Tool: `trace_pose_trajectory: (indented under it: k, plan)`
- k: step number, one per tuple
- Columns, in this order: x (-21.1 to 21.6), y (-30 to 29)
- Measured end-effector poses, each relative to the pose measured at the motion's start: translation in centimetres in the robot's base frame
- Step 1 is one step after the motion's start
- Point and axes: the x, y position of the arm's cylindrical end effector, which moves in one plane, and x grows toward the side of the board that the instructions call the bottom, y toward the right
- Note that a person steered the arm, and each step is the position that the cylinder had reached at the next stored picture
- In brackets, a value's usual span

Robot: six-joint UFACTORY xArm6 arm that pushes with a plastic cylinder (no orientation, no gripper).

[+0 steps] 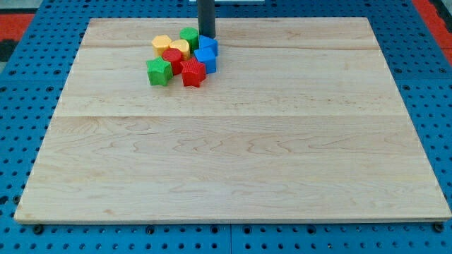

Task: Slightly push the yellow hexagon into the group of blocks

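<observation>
A pale wooden board (233,141) made of joined planks fills most of the view, lying on a blue perforated bench surface (21,85) that shows on all sides. At the view's top corners, patches of red (431,8) show beyond the blue. The board's wide middle and the half toward the view's bottom carry only wood grain.

All the blocks sit in one tight cluster near the board's top edge, left of centre. The yellow hexagon (162,45) is at the cluster's upper left, touching or just beside a yellow heart-shaped block (179,48). A green block (189,36) stands at the cluster's top, and a green star-like block (159,71) at its lower left. A red block (173,59) sits in the middle, and a red star-like block (193,73) at the lower edge. Two blue blocks close the right side: the upper blue block (208,45) and the lower blue block (205,61), touching one another.

The arm shows only as a dark upright rod coming down from the view's top edge. My tip (206,36) stands near the board's top edge, just beside the green block on its right and right behind the upper blue block, well apart from the yellow hexagon, with the green block between. The rod carries no claw, so there is nothing to be apart or together.
</observation>
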Motion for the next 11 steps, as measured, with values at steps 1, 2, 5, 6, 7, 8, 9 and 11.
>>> trace_pose_trajectory:
  k: [1, 2, 5, 6, 7, 8, 9, 11]
  plan:
    - [-1.3, -2.8]
    - [-1.3, -7.1]
    - [0.4, -11.1]
    - [0.4, -11.4]
    - [0.5, -12.1]
    - [0.8, -14.4]
    - [3.1, -13.4]
    - [1.7, -14.0]
